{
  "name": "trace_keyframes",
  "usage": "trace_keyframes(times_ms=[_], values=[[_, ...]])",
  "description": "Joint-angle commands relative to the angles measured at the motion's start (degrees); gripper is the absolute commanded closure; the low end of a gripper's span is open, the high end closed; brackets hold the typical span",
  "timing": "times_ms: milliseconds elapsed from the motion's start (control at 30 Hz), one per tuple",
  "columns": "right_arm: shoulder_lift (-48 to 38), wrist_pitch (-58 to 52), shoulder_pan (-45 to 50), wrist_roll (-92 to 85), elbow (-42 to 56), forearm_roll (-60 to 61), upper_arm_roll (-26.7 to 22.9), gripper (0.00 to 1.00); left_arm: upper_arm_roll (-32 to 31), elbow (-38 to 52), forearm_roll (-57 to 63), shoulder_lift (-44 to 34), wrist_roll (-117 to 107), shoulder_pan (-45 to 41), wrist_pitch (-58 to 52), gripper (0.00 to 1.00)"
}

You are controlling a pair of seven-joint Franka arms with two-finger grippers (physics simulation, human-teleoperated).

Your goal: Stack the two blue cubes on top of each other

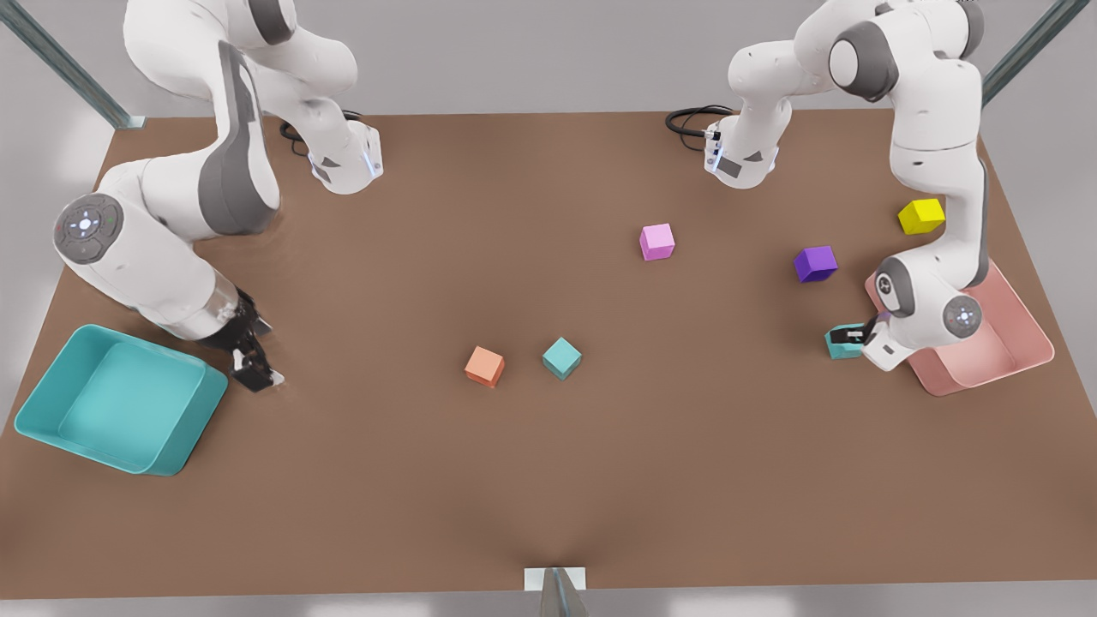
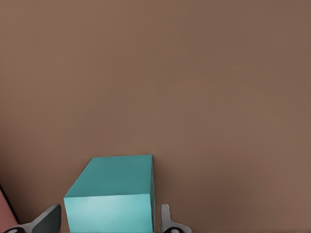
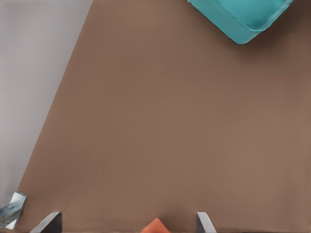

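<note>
One blue cube (image 1: 561, 357) rests near the middle of the table, beside an orange cube (image 1: 485, 366). The other blue cube (image 1: 838, 344) sits at the front view's right, next to the pink bin (image 1: 1020, 334). My left gripper (image 1: 851, 336) is down at this cube. In the left wrist view the blue cube (image 2: 114, 194) lies between the fingers of the left gripper (image 2: 111, 216), which is open with a thin gap on each side. My right gripper (image 1: 257, 370) waits open, high over the table at the front view's left, beside the teal bin (image 1: 184, 428).
A pink cube (image 1: 656, 242), a purple cube (image 1: 815, 263) and a yellow cube (image 1: 921, 216) lie toward the back right in the front view. The right wrist view has the teal bin (image 3: 243, 19) far off and the orange cube (image 3: 155, 226) between the right gripper (image 3: 127, 221) fingers.
</note>
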Motion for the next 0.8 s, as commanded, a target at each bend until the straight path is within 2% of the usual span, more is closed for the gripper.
trace_keyframes(times_ms=[0, 67, 100, 133, 167, 267, 367, 467, 500, 533, 600, 667, 767], values=[[-10.03, -11.55, -0.19, -35.46, -6.04, -6.07, 2.38, 0.00, 0.01, -0.02, -0.07, 0.37, 1.88, 0.00, 1.28, 0.00], [-6.69, -12.34, 1.93, -39.23, -5.87, -9.06, 2.21, 0.00, 0.01, -0.11, -0.07, 0.81, 1.88, 0.00, 1.37, 0.00], [-6.43, -12.17, 1.05, -47.47, -6.30, -9.15, 1.33, 0.00, 0.01, -0.02, -0.07, 0.81, 1.44, -0.09, 1.37, 0.07], [-6.16, -11.20, -0.62, -54.61, -6.39, -8.62, 0.80, 0.00, 0.01, -0.02, -0.94, 0.81, 1.18, -0.09, 1.28, 0.33], [-6.16, -10.50, -1.33, -56.46, -6.39, -8.01, 0.80, 0.00, 0.01, -0.11, -1.03, 0.81, 1.18, -0.17, 1.28, 0.37], [-6.08, -8.21, -1.33, -61.13, -6.66, -6.69, 0.80, 0.00, -0.34, -0.11, -1.03, -0.07, 1.18, -1.40, 1.20, 0.38], [-6.08, -8.30, -1.33, -61.13, -6.57, -6.69, 0.80, 0.00, -2.26, 0.68, -1.47, -4.20, -0.13, -8.61, -0.56, 0.37], [-5.99, -8.21, -1.33, -61.13, -6.39, -6.60, 0.80, 0.00, -21.68, 7.18, -1.30, -3.94, -31.38, -12.21, -4.69, 0.37], [-5.99, -8.21, -1.33, -61.13, -6.31, -6.69, 0.80, 0.00, -24.15, 8.41, -1.21, -3.77, -40.61, -15.27, -4.69, 0.37], [-5.99, -8.21, -1.33, -61.13, -6.31, -6.60, 0.89, 0.00, -24.95, 10.34, -1.21, -2.98, -50.13, -21.60, -4.69, 0.37], [-5.90, -8.21, -1.33, -61.13, -6.39, -6.60, 0.89, 0.00, -25.92, 17.64, -1.12, 1.59, -62.89, -28.21, -5.31, 0.37], [-5.81, -8.21, -1.33, -61.13, -6.39, -6.51, 0.89, 0.00, -27.50, 22.83, -1.03, 5.11, -69.13, -29.53, -5.31, 0.37], [-5.64, -8.12, -1.33, -61.04, -6.39, -6.25, 0.80, 0.00, -28.11, 22.83, -0.95, 5.38, -71.86, -30.76, -5.84, 0.37]])
